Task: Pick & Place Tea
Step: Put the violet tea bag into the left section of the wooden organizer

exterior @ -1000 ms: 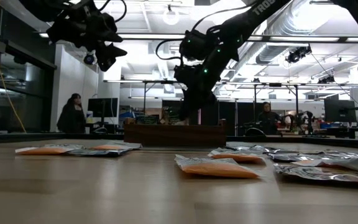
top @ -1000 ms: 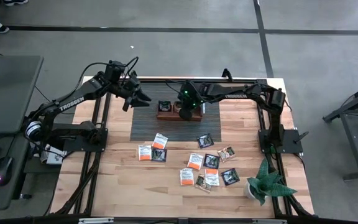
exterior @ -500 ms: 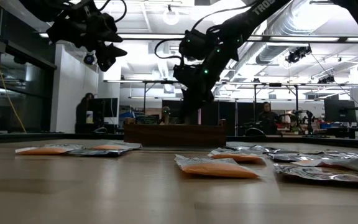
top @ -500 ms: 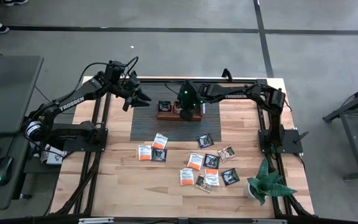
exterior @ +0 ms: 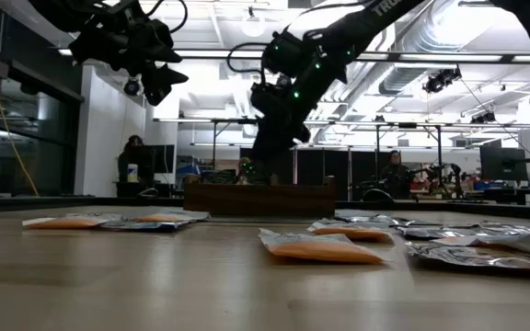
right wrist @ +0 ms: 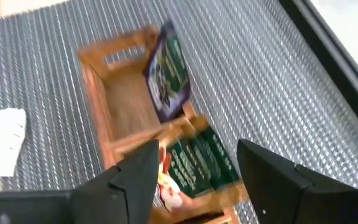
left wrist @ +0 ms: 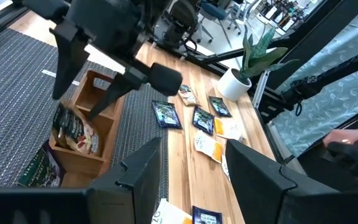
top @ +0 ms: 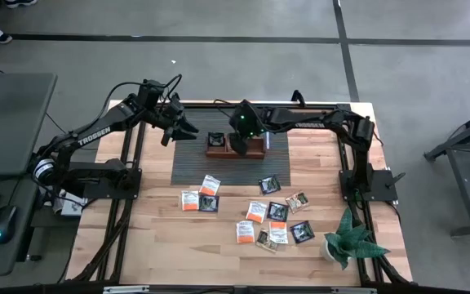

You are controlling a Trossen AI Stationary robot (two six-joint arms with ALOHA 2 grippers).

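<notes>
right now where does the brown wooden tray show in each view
High view: brown three-compartment wooden tray at upper centre, on the dark ribbed mat.
Low view: low dark box at centre, behind the sachets.
Left wrist view: lower left, sachets inside.
Right wrist view: centre, sachets inside.
Shared landmark: the mat under it.

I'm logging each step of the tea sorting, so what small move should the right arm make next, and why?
Probably lift clear and swing toward the right end of the wooden tray. The right gripper hangs over the wooden tray with its jaws open and empty, and a dark sachet already leans in a compartment.
</notes>
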